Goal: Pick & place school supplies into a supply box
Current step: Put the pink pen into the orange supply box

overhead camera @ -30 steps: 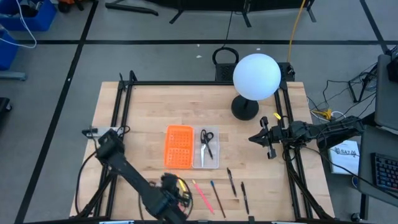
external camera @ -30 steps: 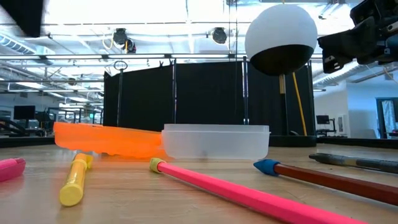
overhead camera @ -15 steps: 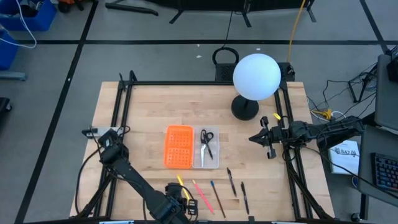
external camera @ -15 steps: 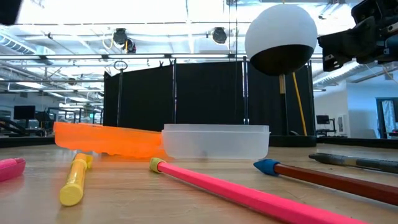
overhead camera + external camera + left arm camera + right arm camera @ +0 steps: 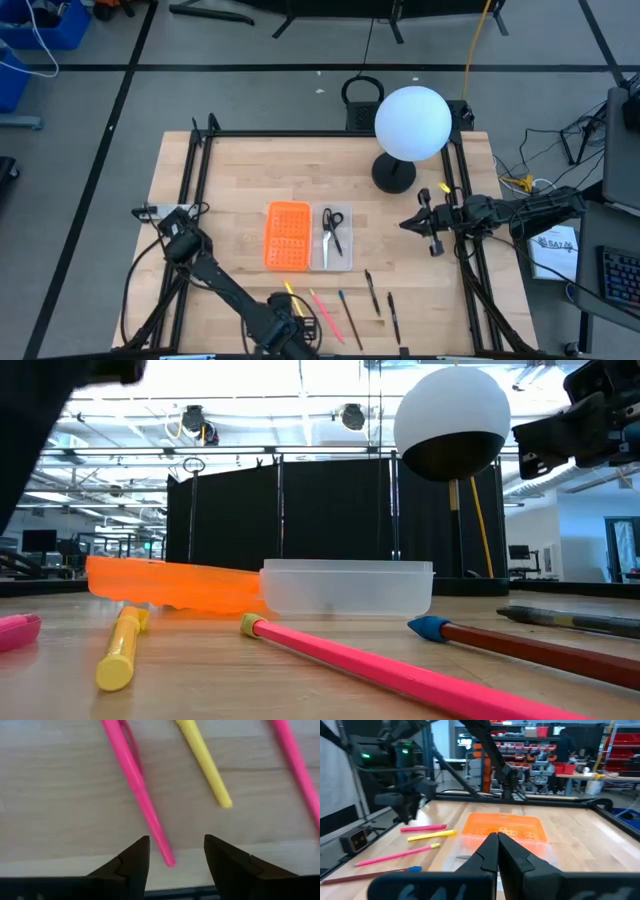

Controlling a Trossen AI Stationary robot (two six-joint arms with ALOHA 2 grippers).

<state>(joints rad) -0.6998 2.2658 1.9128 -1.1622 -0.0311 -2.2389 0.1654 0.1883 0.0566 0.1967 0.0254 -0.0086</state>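
Observation:
The supply box lies open mid-table, its orange half (image 5: 288, 235) beside its clear tray (image 5: 345, 255). The black-handled scissors (image 5: 332, 228) lie in the tray. Near the front edge, lying flat on the wood, are a thick pink pen (image 5: 132, 785), a yellow pen (image 5: 205, 765), a pink pencil (image 5: 320, 310), a red-brown one with a blue tip (image 5: 345, 312) and two dark ones (image 5: 372, 290). My left gripper (image 5: 175, 857) is open at the front edge (image 5: 288, 325), with a finger either side of the thick pink pen's end (image 5: 169, 860). My right gripper (image 5: 432, 228) is shut and hovers at the right.
A white globe lamp (image 5: 412, 122) on a black foot stands at the back right. Black frame rails (image 5: 195, 170) run along the table's left and right sides. Bare wood lies left of the orange half and right of the dark pencils.
My left gripper has moved toward the table's near edge and a little to the right. This has uncovered the yellow pen in the high view. Its dark bulk now fills the low view's upper left corner. The pens and the box have stayed put.

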